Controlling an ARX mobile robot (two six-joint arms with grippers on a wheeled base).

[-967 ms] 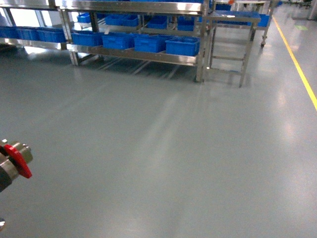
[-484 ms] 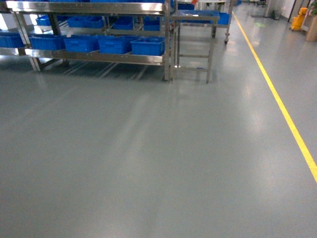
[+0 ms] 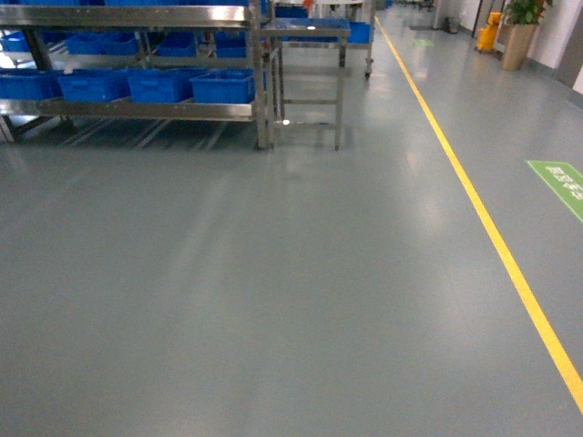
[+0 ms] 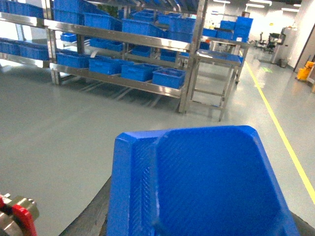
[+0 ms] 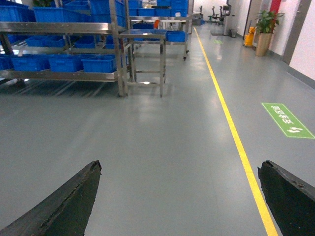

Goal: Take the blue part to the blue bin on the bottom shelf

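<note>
The blue part (image 4: 206,182) fills the lower half of the left wrist view, a bright-blue moulded piece with a smooth surface. My left gripper (image 4: 197,214) is shut on it; dark fingers show at its left and right edges. Far ahead, several blue bins (image 4: 168,77) sit in a row on the bottom shelf (image 4: 142,84) of a steel rack. The same bins (image 3: 223,86) and the shelf (image 3: 164,110) lie at the head view's top left. My right gripper (image 5: 179,167) is open over bare floor. Neither gripper shows in the head view.
A steel frame table (image 3: 305,73) stands right of the rack. A yellow floor line (image 3: 483,218) runs along the right, with a green floor sign (image 3: 560,182) beyond it. A red-capped fitting (image 4: 22,221) shows at the left wrist view's lower left. Grey floor lies between me and the rack.
The head view has swung right: the rack slid toward the upper left, the yellow line moved further into view, the green sign came in, and the red-capped fitting left the view.
</note>
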